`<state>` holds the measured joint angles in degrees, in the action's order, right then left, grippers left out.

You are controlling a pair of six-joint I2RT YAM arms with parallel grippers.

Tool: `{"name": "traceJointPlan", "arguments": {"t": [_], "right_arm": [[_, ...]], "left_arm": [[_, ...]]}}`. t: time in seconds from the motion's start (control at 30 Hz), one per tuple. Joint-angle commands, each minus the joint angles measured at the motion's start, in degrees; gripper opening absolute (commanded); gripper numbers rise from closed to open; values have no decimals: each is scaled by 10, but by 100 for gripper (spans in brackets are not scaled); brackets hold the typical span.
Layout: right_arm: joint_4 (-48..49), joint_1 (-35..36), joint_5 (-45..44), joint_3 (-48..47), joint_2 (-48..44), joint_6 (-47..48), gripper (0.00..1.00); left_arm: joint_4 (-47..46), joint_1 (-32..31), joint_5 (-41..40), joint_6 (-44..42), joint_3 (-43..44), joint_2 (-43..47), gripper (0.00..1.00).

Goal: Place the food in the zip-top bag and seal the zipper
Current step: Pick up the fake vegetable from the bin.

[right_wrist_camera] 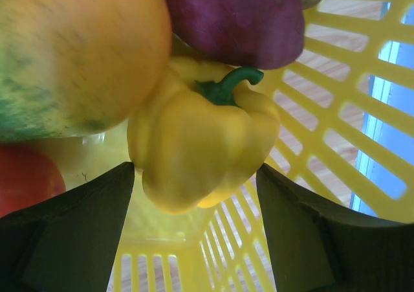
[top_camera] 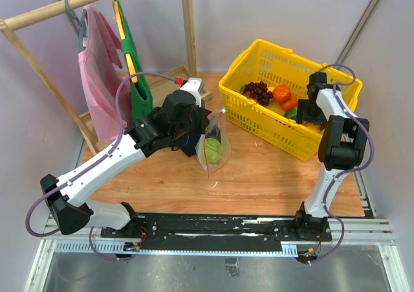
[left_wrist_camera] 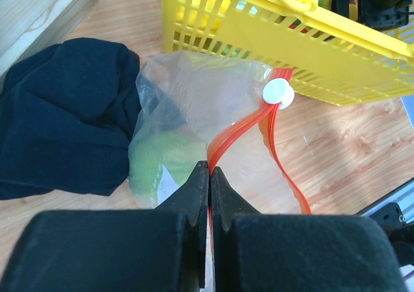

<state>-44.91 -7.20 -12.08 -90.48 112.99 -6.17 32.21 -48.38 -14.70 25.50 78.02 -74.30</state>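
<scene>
Right jaws wide on either side of yellow bell pepper (right_wrist_camera: 200,153).

My right gripper (right_wrist_camera: 194,182) brackets the yellow bell pepper (right_wrist_camera: 200,143) with little slack. An orange-green fruit (right_wrist_camera: 71,52) and purple eggplant (right_wrist_camera: 233,20) block the way beyond, and the yellow basket (right_wrist_camera: 336,78) wall hems my right.

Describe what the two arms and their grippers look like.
The left arm and right arm have white tubular links, black joint housings and a looping purple cable. The left gripper and right gripper have blocky dark fingers.
</scene>
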Motion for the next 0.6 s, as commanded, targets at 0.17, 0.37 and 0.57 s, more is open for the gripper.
{"name": "traceJointPlan", "arguments": {"t": [0.17,0.37,0.57], "right_arm": [[19,-16,37,15,43,0,70],[32,-16,50,20,50,5,76],[39,-17,59,21,55,10,83]], "left_arm": [[-26,4,3,-5,-1,5,0],[-27,4,8,-4,-3,5,0],[-28,4,10,-2,-4,7,0]]}}
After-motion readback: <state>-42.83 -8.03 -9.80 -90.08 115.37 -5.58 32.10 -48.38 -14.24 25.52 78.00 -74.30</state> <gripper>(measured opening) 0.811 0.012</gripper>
